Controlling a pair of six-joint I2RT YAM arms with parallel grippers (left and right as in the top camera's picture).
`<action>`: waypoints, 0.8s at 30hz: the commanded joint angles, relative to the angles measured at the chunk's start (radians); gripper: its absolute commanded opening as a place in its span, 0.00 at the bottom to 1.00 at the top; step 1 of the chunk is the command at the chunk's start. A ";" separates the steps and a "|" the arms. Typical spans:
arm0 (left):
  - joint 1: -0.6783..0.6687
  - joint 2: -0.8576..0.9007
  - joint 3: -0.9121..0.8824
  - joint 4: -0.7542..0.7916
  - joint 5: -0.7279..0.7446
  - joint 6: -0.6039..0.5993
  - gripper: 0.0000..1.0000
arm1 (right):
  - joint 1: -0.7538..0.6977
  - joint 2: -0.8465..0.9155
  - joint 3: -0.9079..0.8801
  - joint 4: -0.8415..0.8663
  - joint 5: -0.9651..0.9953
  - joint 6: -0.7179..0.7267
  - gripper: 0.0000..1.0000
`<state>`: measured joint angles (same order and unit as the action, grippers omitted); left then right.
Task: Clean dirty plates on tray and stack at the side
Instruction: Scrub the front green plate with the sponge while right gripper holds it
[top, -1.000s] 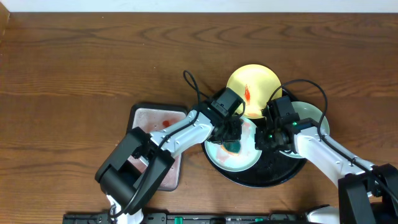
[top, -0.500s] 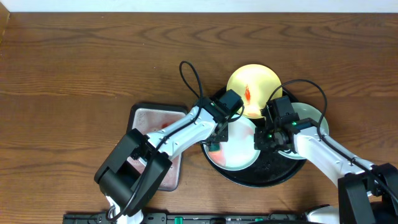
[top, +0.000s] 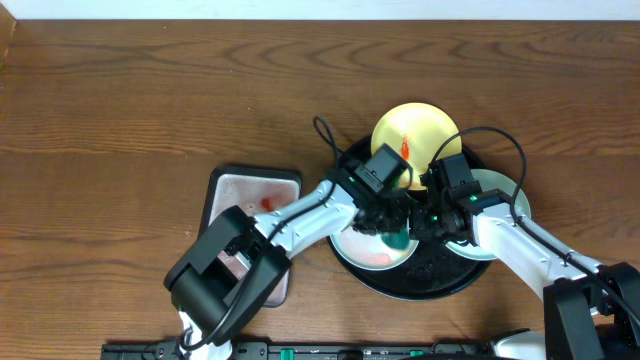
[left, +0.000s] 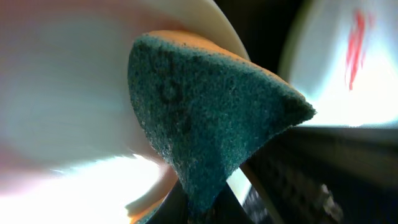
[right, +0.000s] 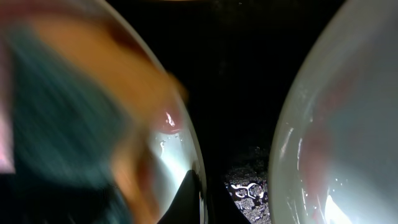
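Note:
The black tray holds three plates. A mint-white plate lies at its left, with a faint red smear. My left gripper is shut on a teal sponge and presses it on that plate's right side. My right gripper is shut on the same plate's right rim. A pale yellow plate with a red smear sits at the back, seen also in the left wrist view. Another mint-white plate lies at the right, also in the right wrist view.
A small rectangular grey tray with red stains lies left of the black tray, partly under my left arm. The brown wooden table surrounds everything. Cables loop above both wrists.
My left gripper swept the sponge from the plate's left side across to its right side, next to my right gripper. The right gripper kept its hold on the rim.

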<state>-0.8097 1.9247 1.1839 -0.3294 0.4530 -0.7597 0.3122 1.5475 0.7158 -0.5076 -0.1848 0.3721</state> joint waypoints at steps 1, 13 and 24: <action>-0.019 0.011 -0.008 -0.042 0.076 -0.014 0.07 | 0.000 0.040 -0.024 -0.016 0.106 -0.006 0.01; 0.058 0.011 -0.007 -0.312 -0.458 0.049 0.07 | 0.000 0.040 -0.024 -0.018 0.106 -0.006 0.01; 0.058 -0.027 0.001 -0.406 -0.833 0.050 0.08 | 0.000 0.040 -0.024 -0.035 0.106 -0.014 0.01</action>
<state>-0.7815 1.8866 1.2072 -0.7254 -0.0940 -0.7284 0.3126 1.5478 0.7174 -0.5156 -0.1913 0.3717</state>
